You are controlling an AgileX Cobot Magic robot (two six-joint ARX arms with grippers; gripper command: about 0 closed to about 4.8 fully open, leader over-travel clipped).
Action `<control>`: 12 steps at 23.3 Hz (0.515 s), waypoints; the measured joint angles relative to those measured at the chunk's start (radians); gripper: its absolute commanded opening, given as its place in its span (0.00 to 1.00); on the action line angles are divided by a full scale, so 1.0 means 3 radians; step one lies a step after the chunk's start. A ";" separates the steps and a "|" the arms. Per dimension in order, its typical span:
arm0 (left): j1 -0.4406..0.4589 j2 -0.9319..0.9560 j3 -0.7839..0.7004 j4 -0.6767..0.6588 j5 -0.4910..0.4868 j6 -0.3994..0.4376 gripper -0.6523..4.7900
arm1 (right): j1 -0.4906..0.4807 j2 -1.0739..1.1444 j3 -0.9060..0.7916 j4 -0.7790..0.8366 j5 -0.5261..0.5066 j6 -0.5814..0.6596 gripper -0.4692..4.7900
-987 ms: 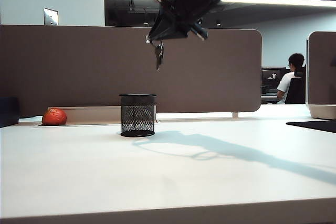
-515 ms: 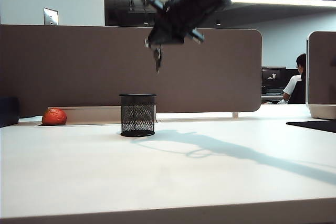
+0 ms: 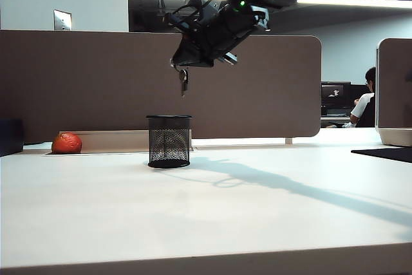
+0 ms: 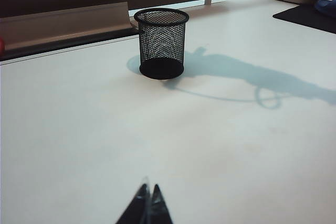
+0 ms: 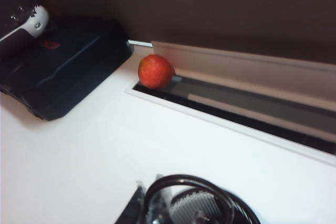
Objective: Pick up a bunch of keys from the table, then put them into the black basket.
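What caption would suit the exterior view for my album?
Right tool dangles keys high above the basket on the table.

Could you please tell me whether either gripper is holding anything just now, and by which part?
The right gripper, shut, holds the small grey metal bunch of keys by its top, dangling above the black wire-mesh basket. The left gripper is shut on nothing.

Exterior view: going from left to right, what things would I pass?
Red-orange fruit-like object → black basket on the table → seated person far behind; the right end effector dangles the bunch of keys overhead.
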 measured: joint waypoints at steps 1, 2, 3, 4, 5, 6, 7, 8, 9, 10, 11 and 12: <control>0.0000 -0.0001 0.0000 -0.0001 0.0000 0.0000 0.11 | 0.0018 0.0098 0.0132 -0.0001 0.0004 -0.0001 0.08; 0.0000 -0.0001 0.0000 -0.0001 0.0000 0.0000 0.11 | 0.0025 0.0134 0.0181 -0.0003 0.0006 0.0000 0.08; -0.0001 -0.0001 0.0000 -0.0001 0.0000 0.0000 0.11 | 0.0036 0.0174 0.0225 -0.0003 0.0006 0.0003 0.08; 0.0000 -0.0001 0.0000 -0.0003 0.0000 0.0000 0.11 | 0.0051 0.0209 0.0256 -0.0001 0.0011 0.0005 0.08; 0.0000 -0.0001 0.0000 -0.0005 0.0000 0.0000 0.11 | 0.0074 0.0259 0.0296 -0.0011 0.0020 0.0009 0.08; 0.0000 -0.0001 0.0000 -0.0006 0.0000 0.0000 0.11 | 0.0092 0.0314 0.0333 -0.0017 0.0020 0.0010 0.08; -0.0001 -0.0001 0.0000 -0.0006 0.0000 0.0000 0.11 | 0.0097 0.0375 0.0345 -0.0014 0.0019 0.0010 0.08; -0.0001 -0.0001 0.0000 -0.0006 0.0000 0.0000 0.11 | 0.0099 0.0427 0.0346 -0.0018 0.0019 0.0010 0.08; -0.0001 -0.0001 0.0000 -0.0008 0.0000 0.0000 0.11 | 0.0099 0.0456 0.0345 -0.0029 0.0020 0.0010 0.08; -0.0001 -0.0001 0.0000 -0.0006 0.0000 0.0000 0.11 | 0.0099 0.0472 0.0345 -0.0043 0.0020 0.0010 0.08; -0.0001 -0.0001 0.0000 -0.0006 0.0000 0.0000 0.11 | 0.0098 0.0478 0.0337 -0.0072 0.0023 0.0010 0.08; -0.0001 -0.0001 0.0000 -0.0008 -0.0001 0.0000 0.11 | 0.0095 0.0478 0.0327 -0.0093 0.0050 0.0010 0.08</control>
